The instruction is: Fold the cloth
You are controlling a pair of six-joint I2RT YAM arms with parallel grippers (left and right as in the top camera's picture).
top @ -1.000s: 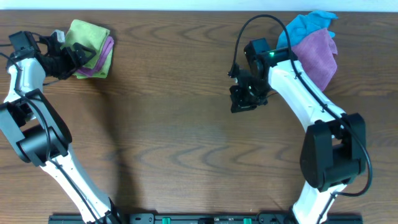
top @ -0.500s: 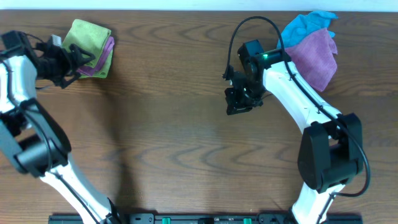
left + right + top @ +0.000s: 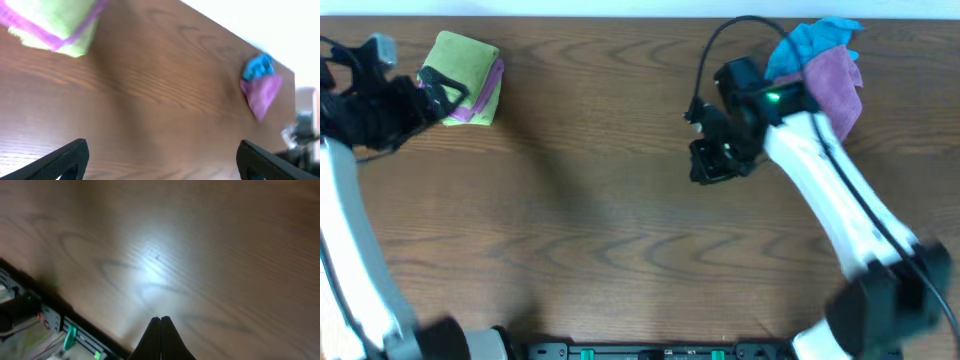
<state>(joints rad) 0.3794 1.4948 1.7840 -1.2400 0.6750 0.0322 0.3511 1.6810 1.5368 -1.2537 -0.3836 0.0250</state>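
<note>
Pose: left arm (image 3: pixel 342 210) runs up the left edge and is blurred low down. The left gripper (image 3: pixel 442 95) points right, its fingers (image 3: pixel 70 156) spread wide with nothing between them. The right arm (image 3: pixel 825 185) reaches from front-right toward centre. The right gripper (image 3: pixel 712 165) faces down, fingers (image 3: pixel 156 337) pressed together, empty.

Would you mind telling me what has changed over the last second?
The left arm rose up from the green cloth, left claw open and empty. The right arm's elbow swung outward; the shut right claw barely moved. The green cloth, the purple cloths and the blue cloth stayed put.
</note>
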